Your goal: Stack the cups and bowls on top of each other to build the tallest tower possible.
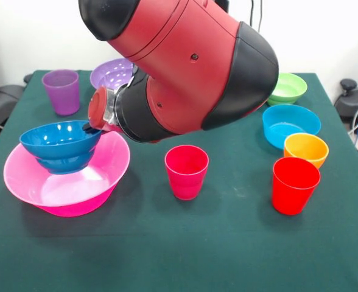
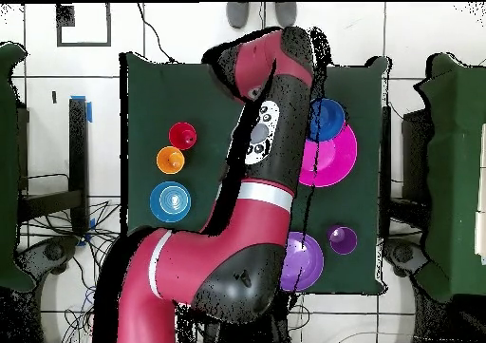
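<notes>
Hand (image 1: 97,126) grips rim of blue bowl (image 1: 60,145), which hangs in the air above huge pink bowl (image 1: 66,176) on desk (image 1: 228,243); magenta-pink cup (image 1: 186,171) stands nearby.

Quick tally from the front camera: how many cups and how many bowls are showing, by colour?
Cups: 4, purple, magenta, red, orange.
Bowls: 5, pink, blue, purple, green, cyan.
Total: 9. The arm may hide more.
</notes>
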Available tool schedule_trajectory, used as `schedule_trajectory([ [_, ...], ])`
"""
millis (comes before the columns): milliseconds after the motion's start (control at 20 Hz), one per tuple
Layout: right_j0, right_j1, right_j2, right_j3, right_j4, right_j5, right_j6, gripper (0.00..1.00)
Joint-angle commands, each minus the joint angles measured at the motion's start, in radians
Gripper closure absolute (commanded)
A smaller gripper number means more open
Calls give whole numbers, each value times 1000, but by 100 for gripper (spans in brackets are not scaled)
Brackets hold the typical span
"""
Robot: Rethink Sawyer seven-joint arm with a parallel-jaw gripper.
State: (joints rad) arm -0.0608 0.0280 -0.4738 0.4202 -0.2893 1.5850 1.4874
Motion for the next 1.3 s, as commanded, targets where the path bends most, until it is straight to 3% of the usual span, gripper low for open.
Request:
schedule_trajectory([
  [50,-7,32,128,101,-3,-25,-306,100],
  [900,-13,27,158,130,-4,-87,-261,100],
  [1300,-23,59,174,104,-15,-136,-268,100],
])
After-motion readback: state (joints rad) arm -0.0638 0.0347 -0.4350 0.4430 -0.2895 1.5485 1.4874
